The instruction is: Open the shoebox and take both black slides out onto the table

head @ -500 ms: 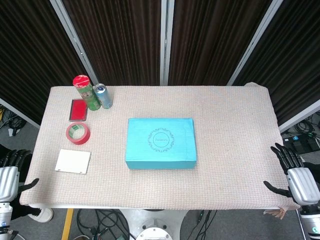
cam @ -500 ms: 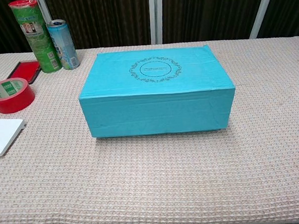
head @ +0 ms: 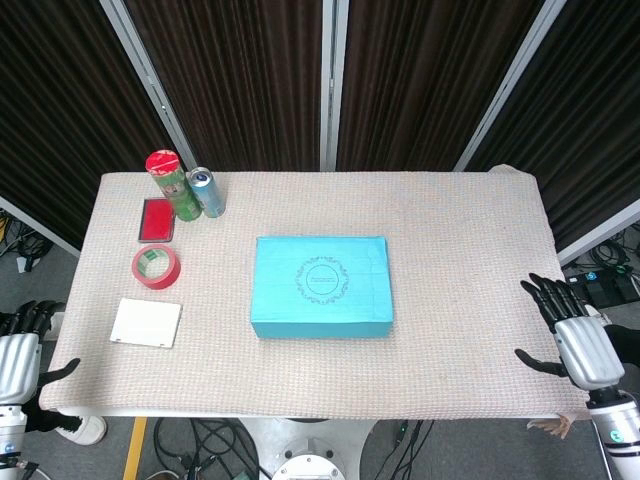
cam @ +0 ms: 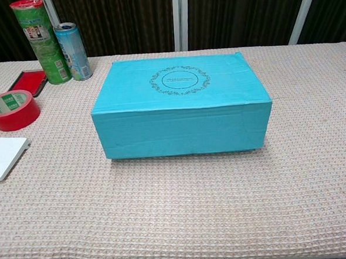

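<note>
Table holds closed shoebox, hands apart

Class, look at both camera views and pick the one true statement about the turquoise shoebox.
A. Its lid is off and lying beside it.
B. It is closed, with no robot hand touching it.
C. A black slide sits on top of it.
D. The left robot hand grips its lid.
B. The shoebox has its lid flat on top, while the left robot hand and right robot hand are at the table's outer edges, well apart from it.
</note>
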Tool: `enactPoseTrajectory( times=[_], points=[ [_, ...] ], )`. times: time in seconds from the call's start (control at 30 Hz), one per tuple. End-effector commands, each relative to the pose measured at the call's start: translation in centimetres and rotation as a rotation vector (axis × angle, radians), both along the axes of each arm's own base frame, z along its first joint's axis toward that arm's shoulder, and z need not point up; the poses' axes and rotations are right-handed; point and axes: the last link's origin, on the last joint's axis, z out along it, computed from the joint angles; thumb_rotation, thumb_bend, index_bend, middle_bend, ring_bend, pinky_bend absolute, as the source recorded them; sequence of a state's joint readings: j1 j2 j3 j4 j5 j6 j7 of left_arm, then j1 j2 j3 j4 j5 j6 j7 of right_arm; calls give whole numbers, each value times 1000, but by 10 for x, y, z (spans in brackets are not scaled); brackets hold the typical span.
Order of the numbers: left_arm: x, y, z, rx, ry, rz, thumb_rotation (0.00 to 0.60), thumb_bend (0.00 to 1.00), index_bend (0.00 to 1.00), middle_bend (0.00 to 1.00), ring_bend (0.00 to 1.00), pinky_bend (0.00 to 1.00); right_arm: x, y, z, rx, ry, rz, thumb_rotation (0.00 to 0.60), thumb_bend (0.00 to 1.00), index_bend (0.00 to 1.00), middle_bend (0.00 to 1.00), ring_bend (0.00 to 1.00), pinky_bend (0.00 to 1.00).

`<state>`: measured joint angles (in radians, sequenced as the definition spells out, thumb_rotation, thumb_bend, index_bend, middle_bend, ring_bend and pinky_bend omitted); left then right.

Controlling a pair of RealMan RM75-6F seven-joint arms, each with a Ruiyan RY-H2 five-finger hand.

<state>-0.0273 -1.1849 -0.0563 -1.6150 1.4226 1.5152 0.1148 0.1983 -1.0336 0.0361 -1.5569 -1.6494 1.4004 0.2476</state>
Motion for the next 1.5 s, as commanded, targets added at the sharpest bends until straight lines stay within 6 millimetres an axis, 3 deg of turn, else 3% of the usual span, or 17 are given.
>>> enactPoseTrajectory(
  times=[0.03,0.17,0.3,0.47,0.57,0.83,1.07,1.1,1.17,1.37,1.5],
  points=[
    [0,-1,0,-4,0,5,600,60,207,164,115,241,19,-49,-14,53,84,66,600,69,0,0,0,0],
    [0,-3,0,-4,-5,24,600,60,207,164,115,241,42,-107,-45,111,174,122,600,67,0,0,0,0],
    [-1,-4,2,-4,-5,43,600,60,207,164,115,241,68,-151,-86,140,242,195,600,23,0,0,0,0],
    [-3,-4,3,-2,-8,60,600,60,207,163,115,241,87,-186,-128,119,311,260,600,0,0,0,0,0],
    [-5,-5,2,-10,-9,71,600,61,207,164,115,241,94,-195,-151,120,309,280,600,0,0,0,0,0],
    [-6,-4,2,-38,-57,68,600,60,207,164,115,242,108,-206,-186,113,301,350,600,0,0,0,0,0],
    [-6,-4,2,-49,-76,66,600,60,207,164,115,242,115,-199,-202,105,297,468,600,18,0,0,0,0],
    [-6,-4,2,-49,-76,66,600,60,207,164,115,242,115,-198,-202,107,299,484,600,43,0,0,0,0],
    [-6,-4,2,-52,-80,66,600,60,207,164,115,242,111,-196,-202,108,324,521,600,200,24,14,0,0],
    [-4,-2,3,-56,-82,58,600,60,208,164,115,242,105,-194,-197,112,324,573,600,657,295,207,0,0],
    [-3,-2,3,-57,-80,59,600,60,208,164,115,242,104,-195,-193,132,227,534,600,750,330,259,0,0]
  ],
)
